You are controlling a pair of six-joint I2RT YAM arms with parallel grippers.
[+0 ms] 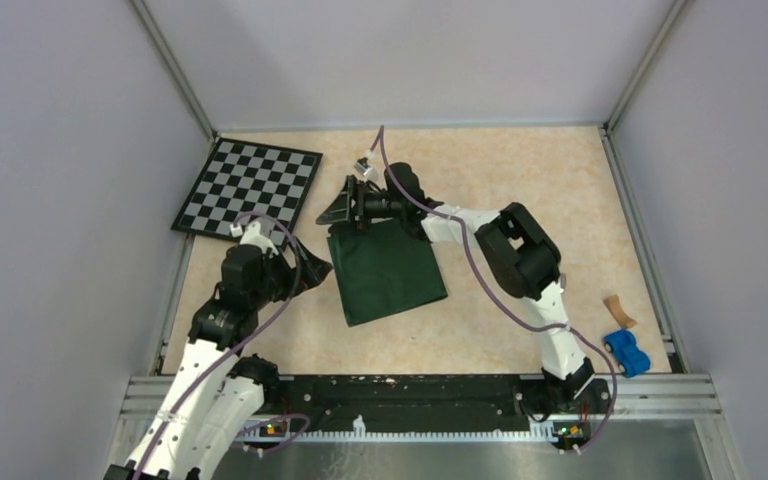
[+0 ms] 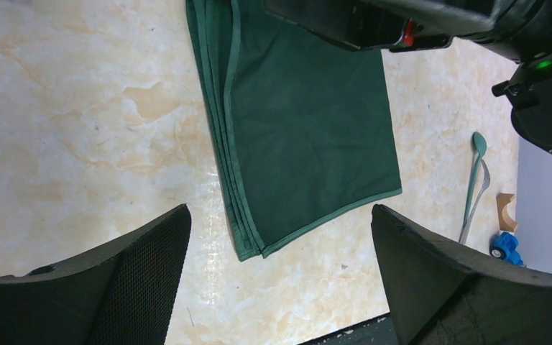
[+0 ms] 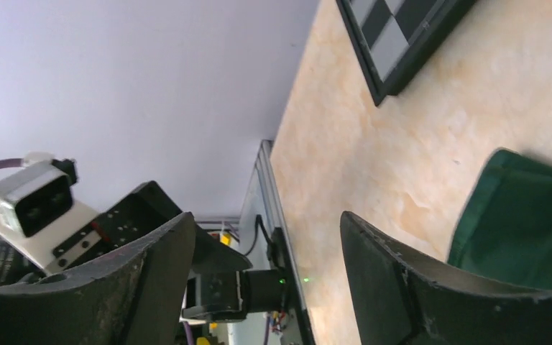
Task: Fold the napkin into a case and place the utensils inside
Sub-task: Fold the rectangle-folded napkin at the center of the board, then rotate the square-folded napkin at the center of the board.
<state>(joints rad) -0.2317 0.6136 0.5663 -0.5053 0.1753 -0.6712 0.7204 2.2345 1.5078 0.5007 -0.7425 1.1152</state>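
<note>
The dark green napkin [image 1: 388, 272] lies folded into a layered rectangle in the middle of the table. Its stacked edges [image 2: 226, 144] show in the left wrist view. My left gripper [image 1: 315, 268] hovers open just left of the napkin, and its fingers [image 2: 144, 273] stand wide apart over bare table. My right gripper [image 1: 345, 205] is open at the napkin's far left corner with nothing between its fingers [image 3: 388, 280]. The cloth [image 3: 532, 223] lies beside it. The utensils [image 2: 472, 194], a fork and a teal-headed piece, lie side by side right of the napkin. The right arm hides them in the top view.
A black-and-white checkered board [image 1: 250, 187] lies at the far left, just beyond the right gripper. A blue toy car [image 1: 627, 352] and a small tan wooden piece [image 1: 617, 308] sit near the right rail. The right arm [image 1: 520, 250] stretches across above the napkin's right side.
</note>
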